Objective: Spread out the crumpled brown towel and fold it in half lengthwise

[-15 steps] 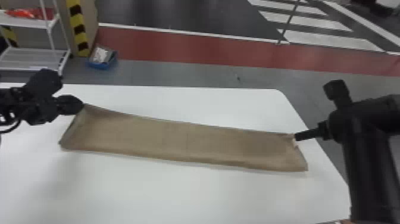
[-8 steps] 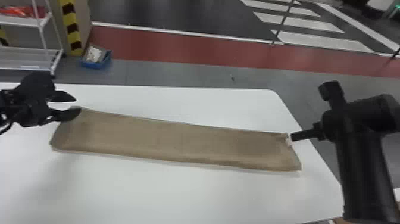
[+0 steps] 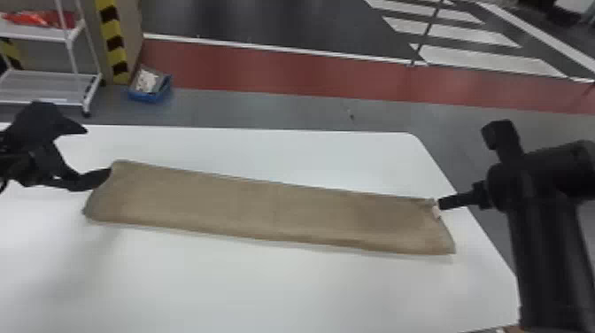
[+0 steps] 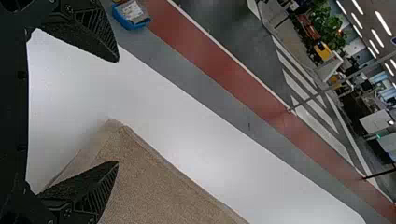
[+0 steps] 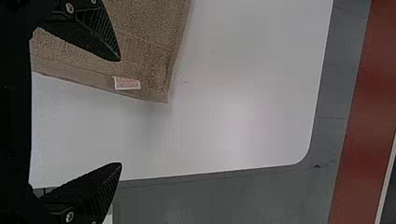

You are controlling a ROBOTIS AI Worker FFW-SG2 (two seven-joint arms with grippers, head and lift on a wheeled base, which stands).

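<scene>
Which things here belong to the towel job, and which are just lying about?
Part of the job:
- brown towel
- white table
- left gripper
- right gripper

Just lying about:
- blue bin
- white shelf rack
- red item

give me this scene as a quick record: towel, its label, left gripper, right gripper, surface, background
towel: brown towel, spread in a long narrow strip
label: small white tag on its edge, near a corner
left gripper: left gripper, open at the towel's left end
right gripper: right gripper, open at the right end
surface: white table
background: blue bin on the floor, white shelf rack
</scene>
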